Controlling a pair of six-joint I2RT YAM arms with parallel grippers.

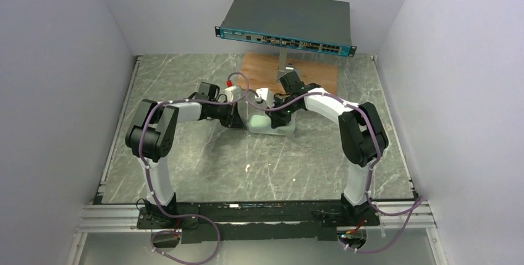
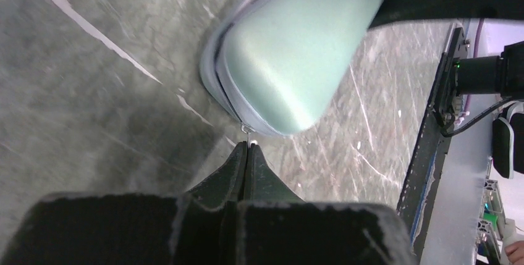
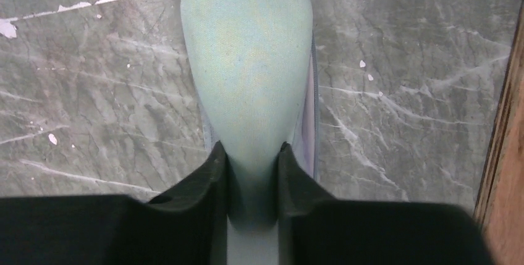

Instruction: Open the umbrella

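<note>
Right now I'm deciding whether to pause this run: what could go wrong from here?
1. The left gripper pinches only a tiny zipper pull at its very fingertips, so it may slip free when pulled.
2. The right gripper clamps just one end of the mint-green case, so the case could twist or slide out under that pull.

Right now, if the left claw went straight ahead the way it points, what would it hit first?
The mint-green case, just beyond the closed tips of the left gripper; a tiny metal tab, perhaps a zipper pull, bridges the gap.
</note>
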